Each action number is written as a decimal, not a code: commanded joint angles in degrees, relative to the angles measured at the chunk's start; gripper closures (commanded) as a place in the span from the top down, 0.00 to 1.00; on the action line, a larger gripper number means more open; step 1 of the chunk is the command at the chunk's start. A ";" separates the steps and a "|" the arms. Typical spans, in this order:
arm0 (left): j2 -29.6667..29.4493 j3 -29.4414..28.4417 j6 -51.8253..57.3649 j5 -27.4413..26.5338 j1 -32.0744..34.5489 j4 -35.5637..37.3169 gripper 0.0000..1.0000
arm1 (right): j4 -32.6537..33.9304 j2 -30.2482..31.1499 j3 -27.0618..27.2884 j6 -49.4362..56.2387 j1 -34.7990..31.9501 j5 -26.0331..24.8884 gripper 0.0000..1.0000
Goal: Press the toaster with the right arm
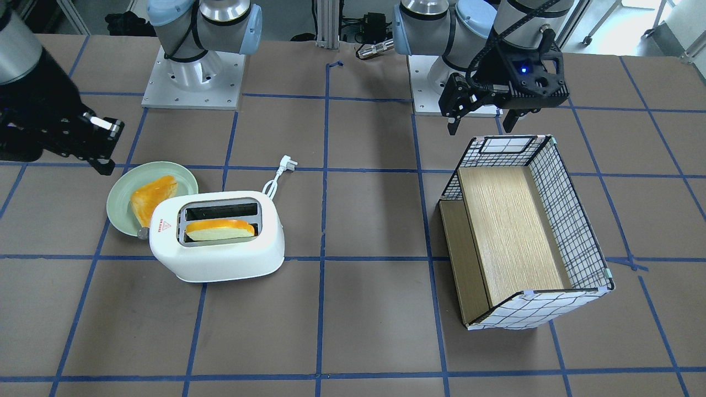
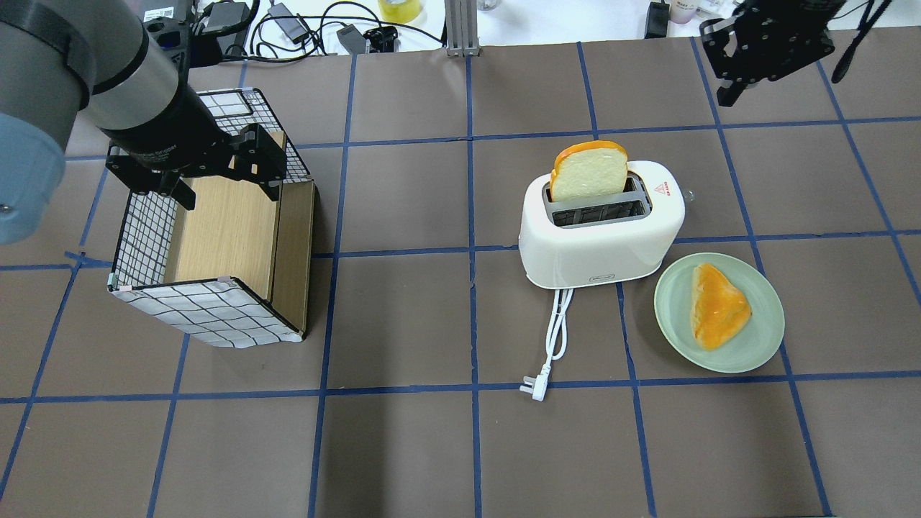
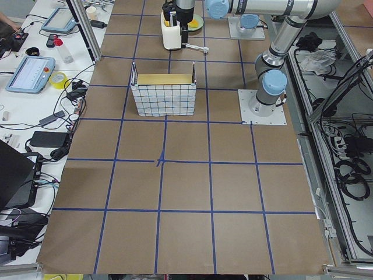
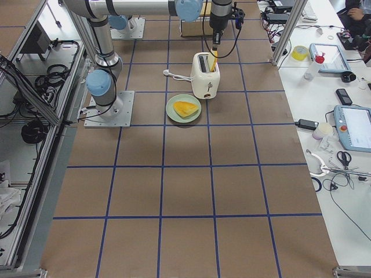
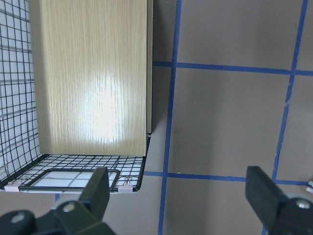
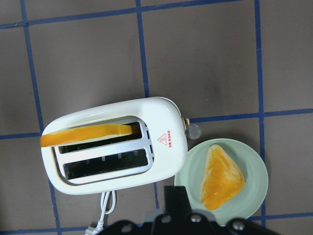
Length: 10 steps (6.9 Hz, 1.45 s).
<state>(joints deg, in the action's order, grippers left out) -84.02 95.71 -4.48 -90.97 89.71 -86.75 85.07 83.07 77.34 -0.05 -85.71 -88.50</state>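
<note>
The white two-slot toaster (image 1: 220, 248) stands on the brown table, and it also shows in the overhead view (image 2: 597, 237) and from above in the right wrist view (image 6: 112, 147). A bread slice (image 2: 588, 171) stands raised in one slot. The small grey lever knob (image 6: 194, 131) sticks out of the end next to the red triangle sticker. My right gripper (image 1: 105, 164) hangs in the air above and beside that end, apart from the toaster, its fingers together and empty. It also shows in the overhead view (image 2: 725, 95). My left gripper (image 1: 481, 125) is open and empty over the checked box.
A pale green plate (image 2: 755, 345) with a toast piece (image 2: 716, 306) lies next to the toaster's lever end. The toaster's white cord and plug (image 2: 532, 388) trail toward the robot. The checked-pattern box (image 2: 201, 316) with a wooden inside stands on the left side.
</note>
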 commanded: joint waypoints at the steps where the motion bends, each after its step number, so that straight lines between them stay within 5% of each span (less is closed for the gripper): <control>1: 0.00 0.00 0.00 0.00 0.03 0.00 1.00 | -0.43 -0.02 0.44 -6.43 -8.05 -4.38 0.00; 6: 0.00 0.00 0.00 -0.09 0.03 0.00 1.00 | 2.03 1.04 3.52 -6.36 -9.48 -3.78 0.05; 7: 0.00 0.00 0.00 -0.09 0.03 0.00 1.00 | 2.64 0.86 3.44 -6.28 -9.48 -3.70 0.99; 10: 0.00 0.00 0.00 -0.09 0.03 0.00 1.00 | 3.44 0.86 3.44 -6.28 -9.48 -3.79 1.00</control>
<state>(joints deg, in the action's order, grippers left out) -84.02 95.71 -4.48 -91.03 89.74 -86.75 88.34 83.94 80.77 -6.33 -95.18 -92.28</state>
